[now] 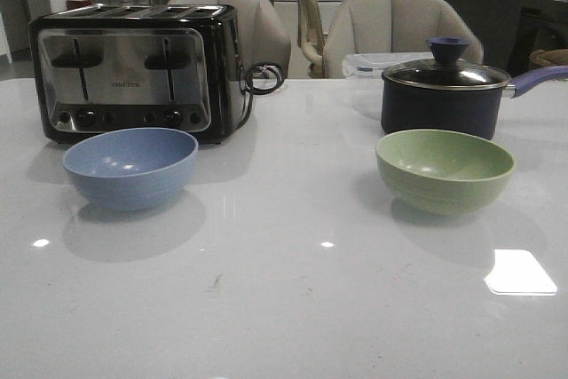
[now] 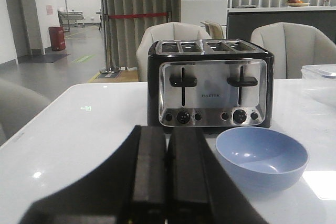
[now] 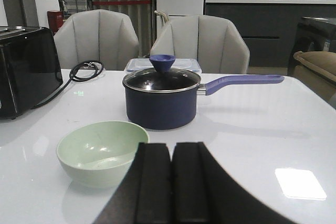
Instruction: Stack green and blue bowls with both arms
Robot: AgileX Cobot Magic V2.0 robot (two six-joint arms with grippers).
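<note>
The dusty blue bowl (image 1: 130, 166) stands upright and empty on the white table at the left, just in front of the toaster; it also shows in the left wrist view (image 2: 261, 157). The pale green bowl (image 1: 445, 169) stands upright and empty at the right, in front of the saucepan; it also shows in the right wrist view (image 3: 100, 151). The bowls stand far apart. My left gripper (image 2: 167, 132) is slightly open and empty, short of the blue bowl. My right gripper (image 3: 172, 148) is slightly open and empty, beside the green bowl. Neither arm shows in the front view.
A black-and-chrome toaster (image 1: 138, 70) stands behind the blue bowl, its cord (image 1: 264, 78) coiled beside it. A dark saucepan (image 1: 444, 95) with a purple handle and lid knob stands behind the green bowl. A clear plastic box (image 1: 377, 63) is on the table near its far edge, and chairs are beyond it.
</note>
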